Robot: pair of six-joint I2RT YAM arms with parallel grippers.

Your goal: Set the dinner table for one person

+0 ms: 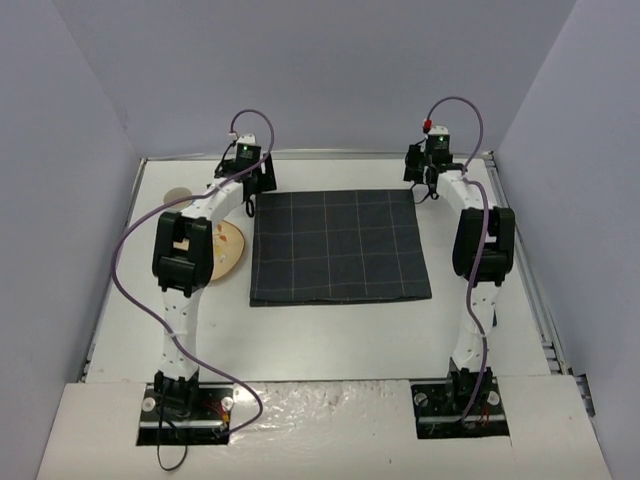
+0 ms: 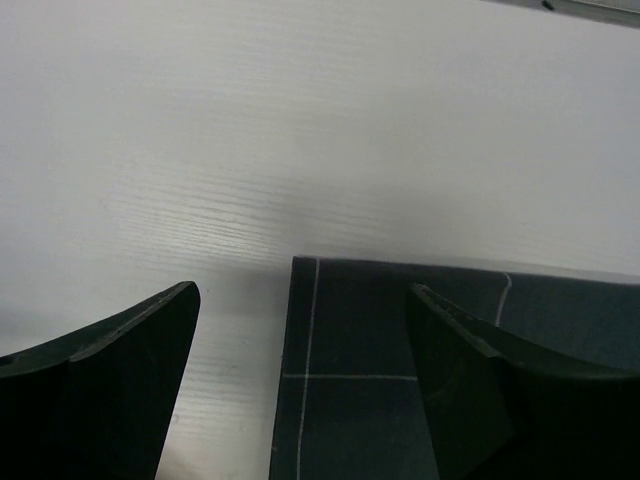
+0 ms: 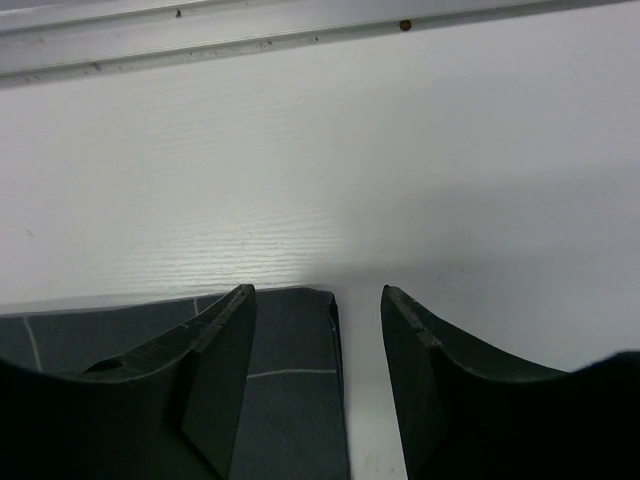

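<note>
Mat [image 1: 340, 247]: I saw it lying central on the table [image 1: 320, 335].
Plate [image 1: 232, 250]: lay just left of it, partly under my left arm [image 1: 185, 255].

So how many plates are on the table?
1: the plate lies left of the mat, partly hidden behind the left arm. The small round thing beyond it is too unclear to count.

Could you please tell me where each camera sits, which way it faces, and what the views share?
Top external: above and behind the bases, looking down on the dinner table; both arms show whole.
Left wrist: on the left arm, looking down past its open left pincer at the checked mat's far-left corner.
Right wrist: likewise, open right pincer, far-right corner.
Shared: mat and table appear in all three.
</note>
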